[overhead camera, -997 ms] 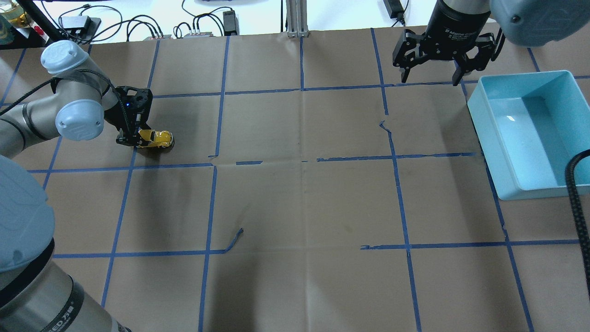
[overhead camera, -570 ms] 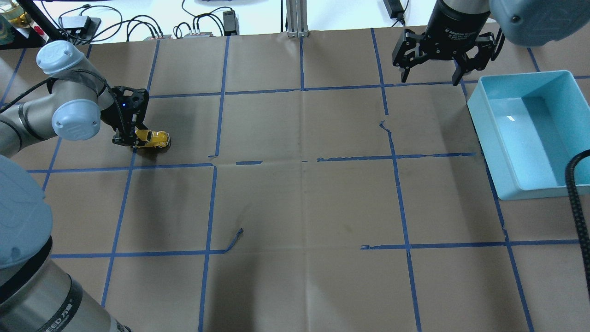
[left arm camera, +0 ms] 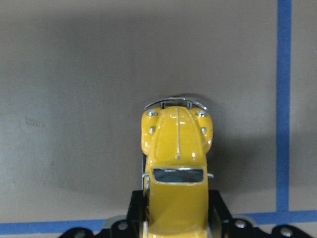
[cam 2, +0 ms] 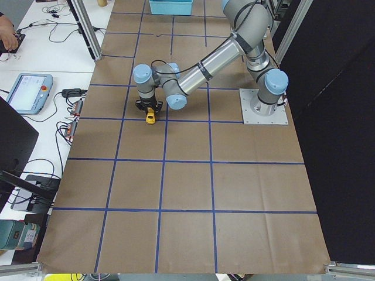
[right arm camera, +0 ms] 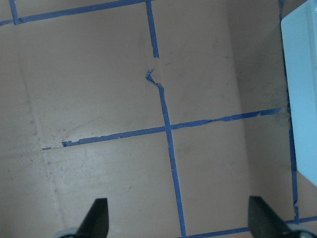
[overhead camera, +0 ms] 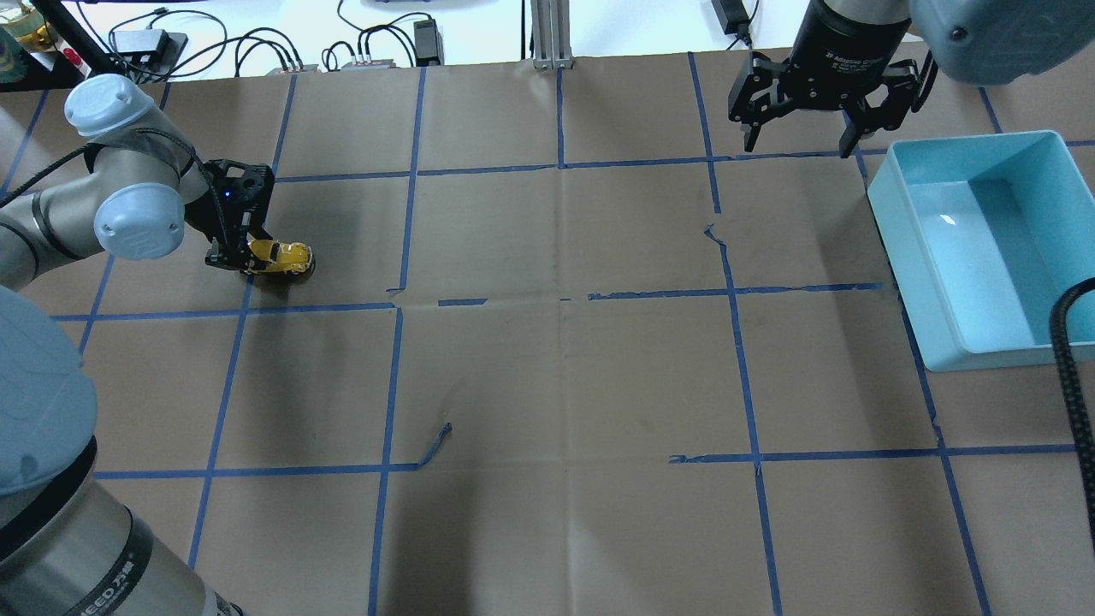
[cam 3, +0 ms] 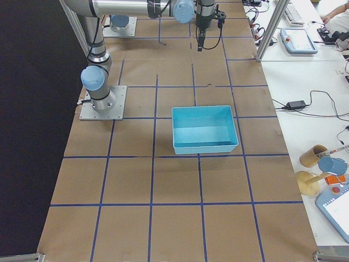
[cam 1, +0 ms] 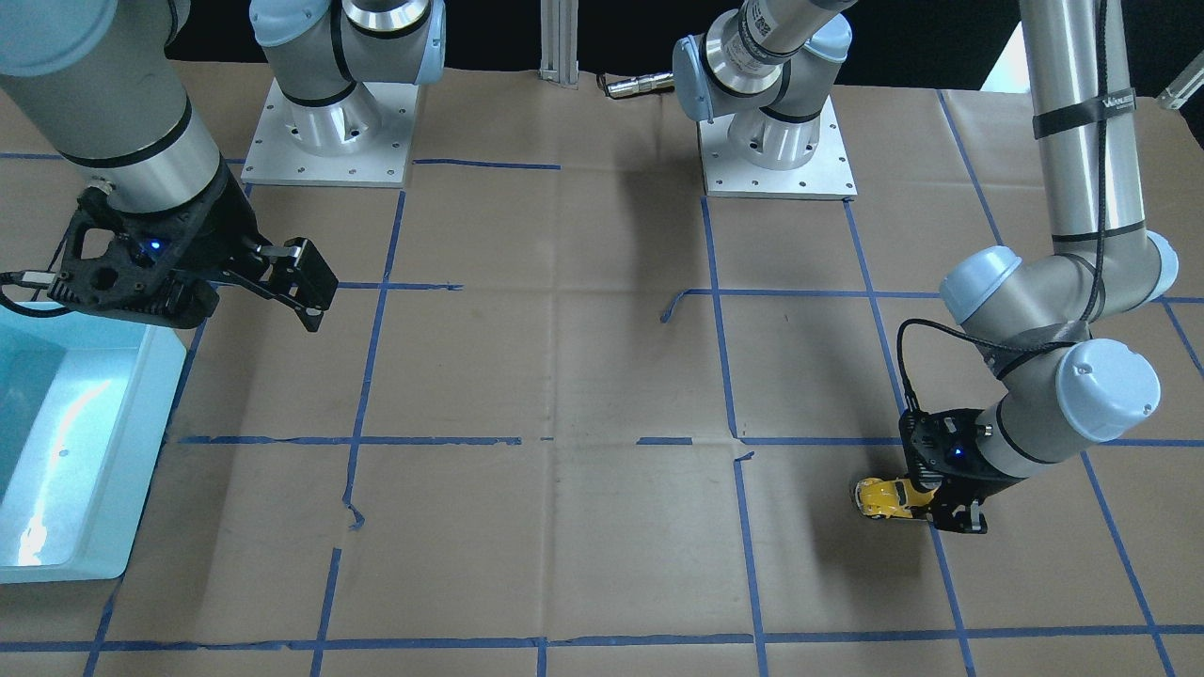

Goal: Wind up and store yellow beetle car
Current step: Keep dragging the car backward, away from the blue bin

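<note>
Brown papered table (overhead camera: 565,376), glossy yellow beetle car (left arm camera: 177,163), silver bumper, clasped by left gripper (overhead camera: 250,257), right gripper (overhead camera: 797,147) spread wide

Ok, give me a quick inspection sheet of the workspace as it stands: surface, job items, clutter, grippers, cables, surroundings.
Surface: brown paper with a blue tape grid; tape torn in spots.
Job's things: yellow beetle car low at the paper, rear clamped; blue bin on the robot's right, nothing seen inside.
Clutter: nothing seen.
Grippers: left gripper shut on the car; right gripper open, empty, hovering beside the bin.
Cables: black cable to the left wrist; braided hose by the bin.
Surroundings: power bricks and leads beyond the table; tablet on a side desk.
</note>
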### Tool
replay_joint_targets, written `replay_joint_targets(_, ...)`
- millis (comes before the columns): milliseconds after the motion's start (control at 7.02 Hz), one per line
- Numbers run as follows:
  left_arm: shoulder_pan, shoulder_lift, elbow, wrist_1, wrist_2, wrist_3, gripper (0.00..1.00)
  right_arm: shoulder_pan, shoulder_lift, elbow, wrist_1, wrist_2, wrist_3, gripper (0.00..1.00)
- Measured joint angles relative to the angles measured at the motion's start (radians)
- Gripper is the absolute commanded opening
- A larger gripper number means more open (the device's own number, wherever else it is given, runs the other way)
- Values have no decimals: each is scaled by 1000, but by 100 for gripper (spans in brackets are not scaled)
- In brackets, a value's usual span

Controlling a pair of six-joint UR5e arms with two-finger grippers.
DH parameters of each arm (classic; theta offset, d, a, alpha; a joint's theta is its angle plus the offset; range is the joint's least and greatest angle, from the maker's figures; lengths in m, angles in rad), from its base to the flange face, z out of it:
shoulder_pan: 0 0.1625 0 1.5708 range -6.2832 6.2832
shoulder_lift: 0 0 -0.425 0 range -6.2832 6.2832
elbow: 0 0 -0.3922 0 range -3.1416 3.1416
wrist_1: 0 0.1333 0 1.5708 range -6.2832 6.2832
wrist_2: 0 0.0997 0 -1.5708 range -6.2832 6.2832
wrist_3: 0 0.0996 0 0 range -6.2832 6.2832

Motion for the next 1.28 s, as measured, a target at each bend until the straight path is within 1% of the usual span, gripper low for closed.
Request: replay_joint_targets(1281,39,-8,9,-2,-5,2,0,0,-1,0,-1,1,2,100)
